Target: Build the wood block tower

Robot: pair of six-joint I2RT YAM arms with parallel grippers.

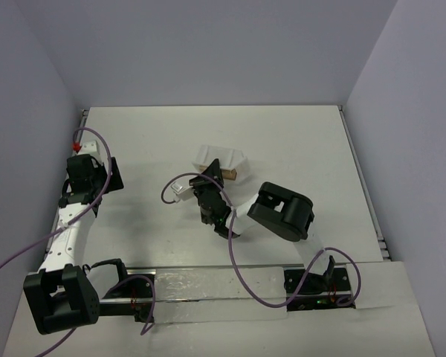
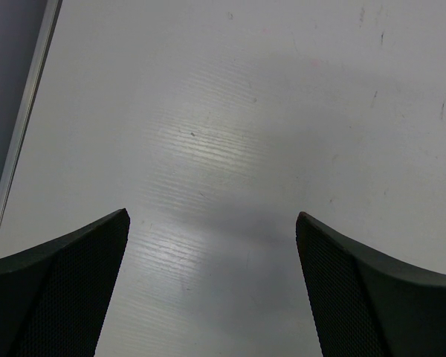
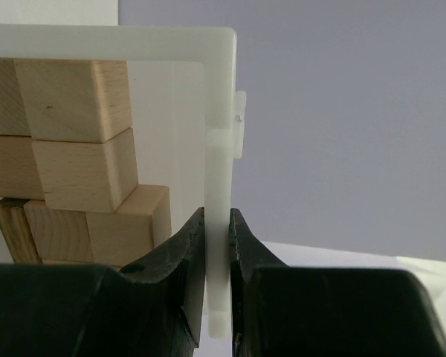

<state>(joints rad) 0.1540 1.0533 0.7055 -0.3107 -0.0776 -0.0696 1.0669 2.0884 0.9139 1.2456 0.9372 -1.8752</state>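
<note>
Several tan wood blocks lie packed together inside a white plastic tray, which looks tilted or raised. My right gripper is shut on the tray's thin side wall, one finger inside next to the blocks and one outside. From above, the tray sits mid-table with a bit of wood block showing beside my right gripper. My left gripper is open and empty over bare table at the far left. No tower stands anywhere in view.
A metal rail runs along the table's left edge, close to the left gripper. A small red part sits at that edge. Grey walls close in the table on three sides. Purple cables trail from both arms.
</note>
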